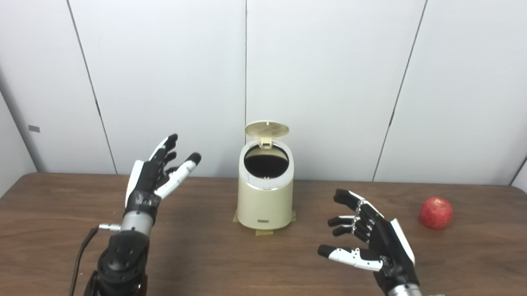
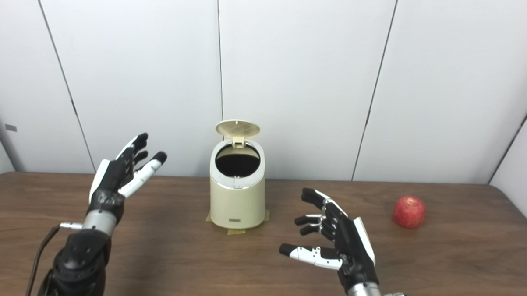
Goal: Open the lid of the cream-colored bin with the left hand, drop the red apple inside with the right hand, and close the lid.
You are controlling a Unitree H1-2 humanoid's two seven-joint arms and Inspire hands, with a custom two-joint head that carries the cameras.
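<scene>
Cream-colored bin (image 1: 265, 196) is what we look at first: it stands upright near the middle of the table (image 1: 198, 259), toward the back edge, close to the pale panelled wall (image 1: 327, 80). Its lid (image 1: 266, 129) is tipped up on the rear hinge, so we see straight into the dark round mouth. Bits of yellowish tape (image 1: 264, 231) show under the base where it meets the wood.

Off to the right of the bin, well apart from it, we find the red apple (image 1: 436, 212) lying alone on the table, touched by nothing.

Nearer to us, the right robot hand (image 1: 367, 243) hangs above the table between bin and apple, nearer the front. Its palm is turned toward the bin, and its fingers are spread and lightly curled around nothing.

On the other side, we see the left robot hand (image 1: 155, 179) raised to the left of the bin, clear of it, fingers pointing up and splayed wide, likewise holding nothing. A dark cable (image 1: 79, 260) runs down from its wrist.
</scene>
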